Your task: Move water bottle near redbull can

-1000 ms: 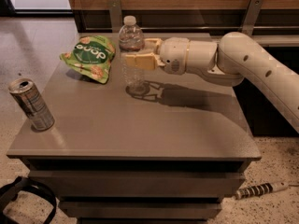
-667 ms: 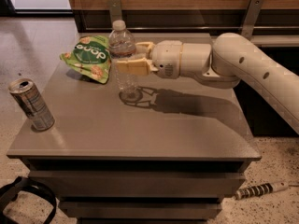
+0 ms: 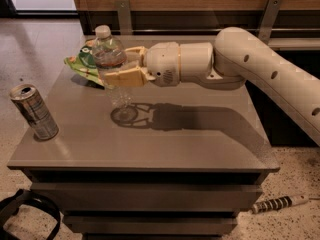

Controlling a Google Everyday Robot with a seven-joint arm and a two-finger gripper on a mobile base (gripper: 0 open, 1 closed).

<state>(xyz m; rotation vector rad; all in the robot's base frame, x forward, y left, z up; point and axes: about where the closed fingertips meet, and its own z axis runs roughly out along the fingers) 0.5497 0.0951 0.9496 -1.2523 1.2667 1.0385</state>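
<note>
At the far left we see the can [image 3: 34, 111], standing upright near the front left corner of the grey worktop [image 3: 190, 139], its pull-tab top towards us. Below the can, on the floor, lies a black strap [image 3: 27, 211]. To the right of the can and further back, a green snack bag [image 3: 80, 64] lies flat near the rear edge of the worktop. Further right again, well apart from the can, is the water bottle [image 3: 107, 49]. It stands upright with its white cap on top and partly covers the bag from our view. Its clear base seems to hang just above the worktop, with a round shadow directly beneath it. The gripper [image 3: 116, 64] is closed around the bottle's middle. One tan finger [image 3: 125, 77] crosses in front of the bottle and the other sits behind it, so the bottle is clamped between them. To the right of the can beyond the bottle, the cream-coloured arm [image 3: 260, 69] stretches level over the worktop and runs off the right edge of the view, casting a long shadow across the surface. Far right of the can, down on the speckled floor, we make out a striped cord [image 3: 280, 204].
</note>
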